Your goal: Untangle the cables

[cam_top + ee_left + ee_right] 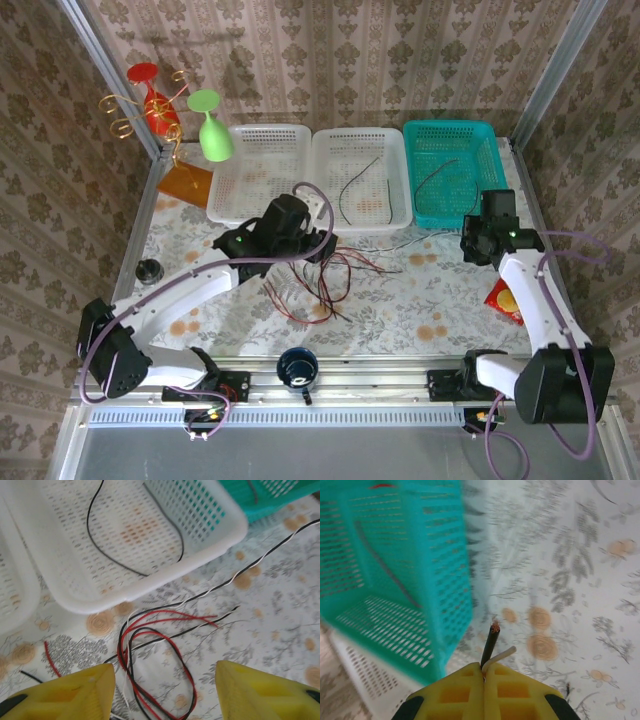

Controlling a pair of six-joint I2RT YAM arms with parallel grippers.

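Hovering above the floral tablecloth (280,630), just in front of the middle white basket (165,576), the left gripper (165,700) has its yellow fingers (75,695) spread wide with nothing between them. Directly beneath the gap lie the tangled cables (125,655): red and black strands looped over one another on the cloth, close to that basket's near rim. A black-and-white pair (240,575) leaves the tangle and runs toward the right side of the table. The right gripper (484,677), positioned just in front of the teal basket (445,605), is clamped fully closed on the end of this pair. A black strand with a bare copper tip and a white strand protrude from between the pressed fingers. One separated black wire (89,520) lies inside the middle white basket. One dark wire (385,564) lies inside the teal basket. A blue cup (297,366) stands at the near table edge between the arm bases.
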